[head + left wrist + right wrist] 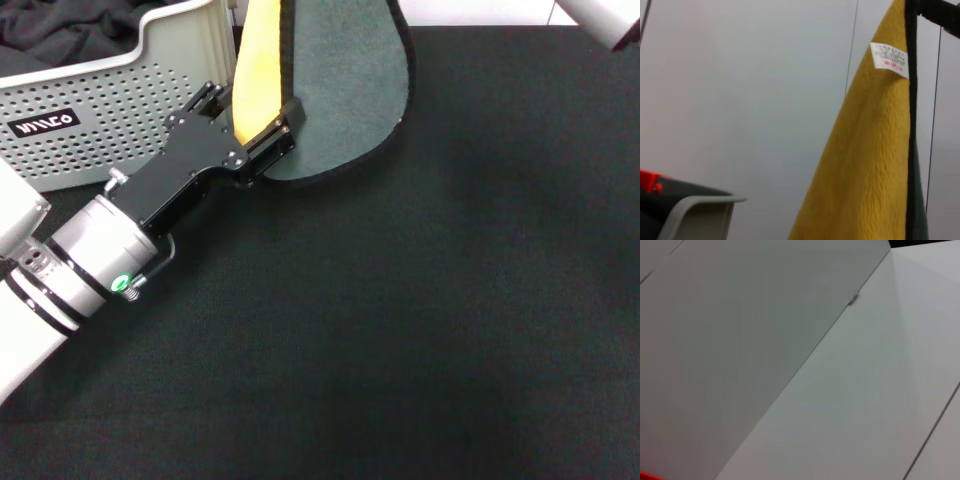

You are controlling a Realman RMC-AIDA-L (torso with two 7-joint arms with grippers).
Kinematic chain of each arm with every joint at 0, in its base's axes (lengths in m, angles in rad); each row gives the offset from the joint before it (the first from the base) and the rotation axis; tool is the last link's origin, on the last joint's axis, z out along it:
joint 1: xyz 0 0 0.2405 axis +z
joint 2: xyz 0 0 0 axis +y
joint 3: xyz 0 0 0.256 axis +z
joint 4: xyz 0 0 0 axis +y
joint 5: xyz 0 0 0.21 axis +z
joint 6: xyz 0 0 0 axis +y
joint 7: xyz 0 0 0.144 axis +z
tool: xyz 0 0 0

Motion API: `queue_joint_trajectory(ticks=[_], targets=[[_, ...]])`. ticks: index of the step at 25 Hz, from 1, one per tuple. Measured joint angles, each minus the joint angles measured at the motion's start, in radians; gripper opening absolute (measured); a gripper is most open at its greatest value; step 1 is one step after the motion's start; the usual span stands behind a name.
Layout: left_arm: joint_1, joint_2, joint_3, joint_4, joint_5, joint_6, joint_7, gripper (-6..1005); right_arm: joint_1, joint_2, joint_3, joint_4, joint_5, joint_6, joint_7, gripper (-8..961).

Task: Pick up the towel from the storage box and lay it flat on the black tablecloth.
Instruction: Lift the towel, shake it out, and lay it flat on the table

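Observation:
The towel (345,95) hangs folded at the top middle of the head view, with its yellow face (257,75) to the left, its grey-green face to the right and a black hem. Its lower end hangs above the black tablecloth (420,300). My left gripper (250,125) is open at the yellow fold, just right of the storage box (100,115). In the left wrist view the yellow towel (870,165) hangs close up, showing its white label (890,59). Only part of my right arm (605,18) shows at the top right; its gripper is out of view.
A dark grey-black cloth (60,30) lies inside the storage box. The box's rim (700,207) and a red part (650,181) show in the left wrist view. The right wrist view shows only pale wall panels (790,365).

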Motion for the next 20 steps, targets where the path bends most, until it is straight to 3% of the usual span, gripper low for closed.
queue_joint_trajectory(ticks=[20], targets=[[0.034, 0.000, -0.004, -0.010, 0.001, -0.004, 0.046, 761, -0.074, 0.000, 0.000, -0.079, 0.002, 0.001, 0.012, 16]])
